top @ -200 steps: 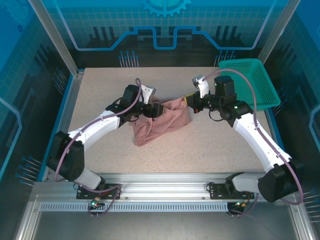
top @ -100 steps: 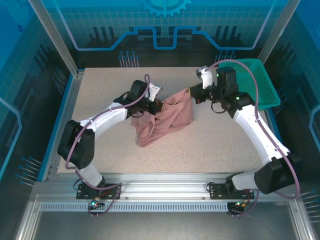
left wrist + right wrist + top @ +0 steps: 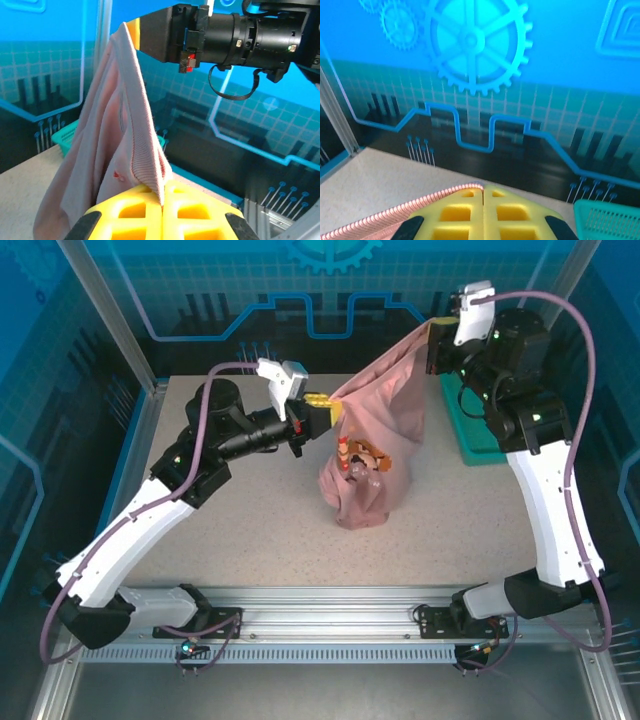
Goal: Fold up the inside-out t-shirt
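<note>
shirt: the inside-out t-shirt (image 3: 372,440) is hanging between both grippers, its lower end bunching on the table (image 3: 230,540).
left gripper (image 3: 318,413): is clamping a ribbed edge.
right gripper (image 3: 437,347): is clamping another ribbed edge, higher and farther back.
technique: likely best spreading evenly, lifting the bunch clear.

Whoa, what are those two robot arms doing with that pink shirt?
The left gripper and the right gripper each pinch an edge of the pink t-shirt, holding it up over the table, the right one higher. The shirt hangs between them, its bottom seemingly bunched on the table. It isn't folded yet.
</note>
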You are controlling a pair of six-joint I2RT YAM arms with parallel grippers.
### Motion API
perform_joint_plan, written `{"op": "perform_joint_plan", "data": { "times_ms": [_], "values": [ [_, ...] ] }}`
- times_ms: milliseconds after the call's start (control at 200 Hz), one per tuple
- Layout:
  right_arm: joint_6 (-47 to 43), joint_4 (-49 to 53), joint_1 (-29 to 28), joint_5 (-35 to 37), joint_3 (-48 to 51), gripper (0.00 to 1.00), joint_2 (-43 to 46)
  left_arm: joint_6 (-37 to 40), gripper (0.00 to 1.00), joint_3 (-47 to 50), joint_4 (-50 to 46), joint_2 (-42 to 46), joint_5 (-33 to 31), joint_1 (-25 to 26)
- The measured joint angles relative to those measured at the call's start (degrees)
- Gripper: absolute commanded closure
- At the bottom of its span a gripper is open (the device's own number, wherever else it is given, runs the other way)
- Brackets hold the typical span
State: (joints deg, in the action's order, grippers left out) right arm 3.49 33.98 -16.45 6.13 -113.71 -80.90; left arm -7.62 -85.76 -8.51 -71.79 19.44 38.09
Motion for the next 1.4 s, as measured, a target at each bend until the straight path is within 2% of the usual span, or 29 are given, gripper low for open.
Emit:
{"op": "perform_joint_plan", "data": {
  "times_ms": [175, 285, 380, 470, 535, 655, 715, 835, 915, 1045, 1135, 1205, 1316, 1401],
  "values": [
    [-0.85, 1.57, -0.11, -0.13, -10.10, 1.00, -6.43, -2.01, 1.00, -2.27, 1.03, -4.68, 2.40, 1.03],
    [-1.44, 3.02, -0.76, -1.68, -12.35, 1.00, -11.10, -1.90, 1.00, -1.90, -0.26, -5.86, -0.31, 0.31],
    [-1.75, 5.18, -0.92, -2.71, -12.09, 1.00, -13.51, -2.01, 1.00, 0.83, -0.28, -5.25, -4.09, -3.37],
    [-1.97, 7.21, -0.94, -4.31, -11.78, 1.00, -13.84, -2.73, 1.00, 5.25, -0.70, -4.59, -7.85, -10.49],
    [-2.03, 7.54, -1.70, -5.86, -11.78, 1.00, -13.27, -2.80, 1.00, 7.58, -1.31, -4.68, -10.29, -13.88],
    [-1.40, 7.32, -5.90, -8.66, -10.16, 1.00, -11.72, -2.58, 1.00, 12.46, -1.46, -4.68, -12.41, -14.69],
    [0.02, 6.29, -8.41, -10.38, -7.39, 1.00, -10.88, -2.58, 0.86, 15.54, -1.27, -4.68, -14.01, -14.32],
    [4.39, 2.45, -11.76, -14.12, 0.85, 1.00, -10.84, -3.30, 0.61, 20.85, -2.58, -5.25, -22.03, -14.25],
    [8.68, -0.74, -13.14, -16.59, 6.88, 1.00, -12.26, -4.15, 0.50, 23.98, -3.63, -4.83, -26.23, -14.34],
    [13.79, -3.08, -14.34, -20.44, 11.06, 1.00, -16.83, -4.46, 0.33, 31.85, -3.26, 1.42, -28.00, -13.25],
    [16.04, -3.61, -14.64, -22.18, 11.72, 1.00, -18.88, -4.55, 0.31, 36.59, -1.86, 8.46, -26.95, -11.08],
    [17.35, -3.98, -14.64, -23.45, 11.74, 1.00, -19.41, -4.48, 0.30, 37.66, 0.63, 12.70, -23.10, -9.11],
    [18.62, -5.42, -14.64, -25.07, 11.74, 1.00, -19.41, -4.46, 0.29, 36.44, 5.07, 11.34, -17.59, -8.22],
    [19.26, -5.73, -14.64, -25.92, 11.74, 1.00, -19.41, -4.28, 0.29, 34.49, 7.43, 6.16, -14.97, -8.22]
  ]
}}
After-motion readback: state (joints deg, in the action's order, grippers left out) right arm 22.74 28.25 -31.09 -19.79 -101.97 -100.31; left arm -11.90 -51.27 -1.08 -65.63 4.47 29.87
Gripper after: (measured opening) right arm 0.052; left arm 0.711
